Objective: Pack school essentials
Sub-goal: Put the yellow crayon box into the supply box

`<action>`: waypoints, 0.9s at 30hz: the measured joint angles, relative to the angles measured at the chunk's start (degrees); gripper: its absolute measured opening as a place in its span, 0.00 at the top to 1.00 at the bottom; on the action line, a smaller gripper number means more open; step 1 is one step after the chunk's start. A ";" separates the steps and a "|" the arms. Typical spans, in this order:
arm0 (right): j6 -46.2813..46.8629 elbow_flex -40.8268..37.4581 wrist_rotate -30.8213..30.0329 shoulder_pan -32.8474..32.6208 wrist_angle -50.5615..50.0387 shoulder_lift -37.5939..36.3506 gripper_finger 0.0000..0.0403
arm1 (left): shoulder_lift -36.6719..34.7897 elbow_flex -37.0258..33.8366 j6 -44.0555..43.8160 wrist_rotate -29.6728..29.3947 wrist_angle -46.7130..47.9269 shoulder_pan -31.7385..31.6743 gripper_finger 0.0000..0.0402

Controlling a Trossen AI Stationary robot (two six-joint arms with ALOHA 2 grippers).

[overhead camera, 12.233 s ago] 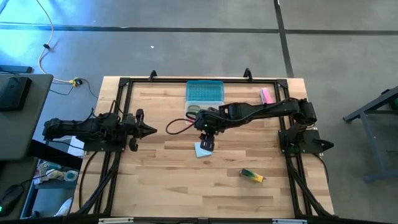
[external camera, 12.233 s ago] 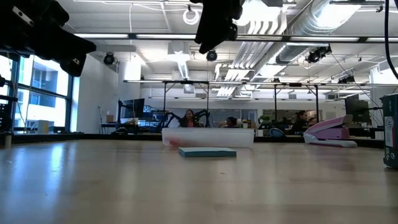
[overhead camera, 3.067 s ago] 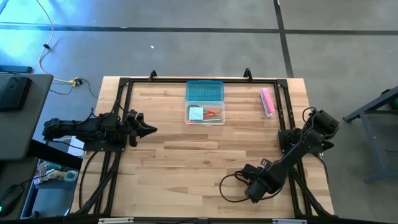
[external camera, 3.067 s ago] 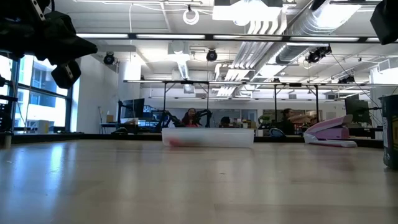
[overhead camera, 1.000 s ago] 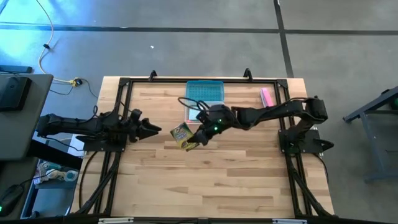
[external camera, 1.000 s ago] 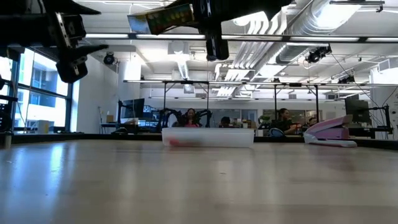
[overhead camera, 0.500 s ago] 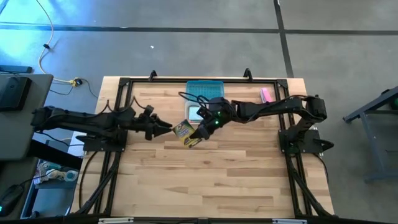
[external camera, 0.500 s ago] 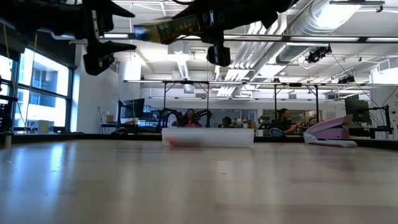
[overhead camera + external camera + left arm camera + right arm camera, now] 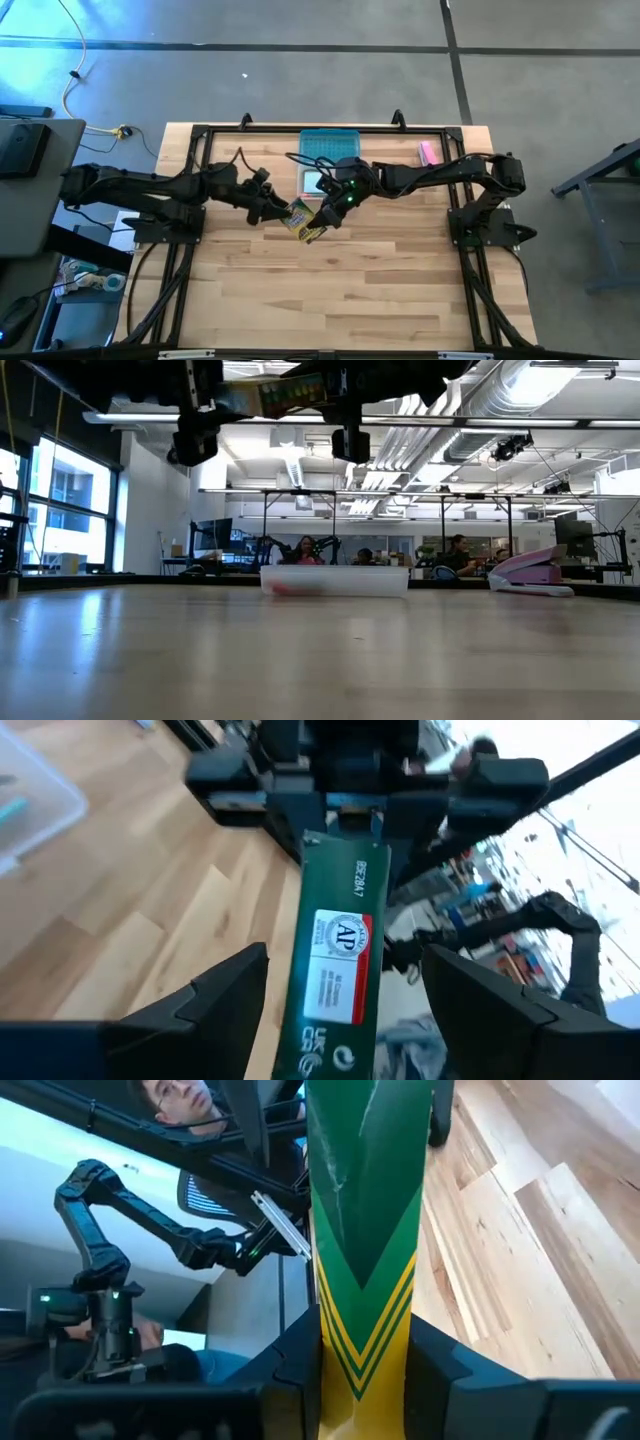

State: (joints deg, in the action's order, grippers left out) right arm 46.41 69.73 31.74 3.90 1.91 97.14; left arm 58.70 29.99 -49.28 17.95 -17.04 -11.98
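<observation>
High view: the left arm reaches out from the table's left edge toward the middle, and the left gripper (image 9: 276,212) sits with its fingers spread on either side of the near end of the crayon pack (image 9: 300,220), not clamped on it. In the left wrist view the same pack (image 9: 338,982) runs lengthwise between the two parted fingers (image 9: 218,995), its green back and white-and-red label facing the camera. The pack hangs above the wooden table (image 9: 300,300), tilted, just in front of the clear box (image 9: 318,182). The right gripper (image 9: 326,212) grasps the pack's far end, its fingers closed on it; the right wrist view shows the green-and-yellow pack (image 9: 362,1250) pinched between them. The right arm stretches across from the table's right side. The clear box stands at the back middle of the table with its blue lid (image 9: 329,146) lying open behind it; what lies inside is too hidden by the arm to tell. A pink bar (image 9: 427,152) rests near the back right corner. In the low view the pack (image 9: 293,392) is held high above the tabletop, the clear box (image 9: 335,580) far behind it, and people sit in the room beyond.
</observation>
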 joint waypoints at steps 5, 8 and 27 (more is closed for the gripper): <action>-0.07 0.00 0.80 0.00 0.03 0.00 0.79 | 4.19 2.54 -0.02 4.58 0.02 -0.12 0.42; -0.42 0.00 1.68 0.00 0.03 0.00 0.79 | 5.73 3.63 0.00 6.91 -0.01 -0.13 0.49; -2.68 0.04 2.76 0.22 0.11 -0.01 0.76 | 6.68 4.00 -3.06 8.37 -1.17 -0.15 0.72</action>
State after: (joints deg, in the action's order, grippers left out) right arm 43.74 69.78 34.51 4.12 2.02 97.13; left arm 65.39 34.00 -52.34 26.32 -18.21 -12.13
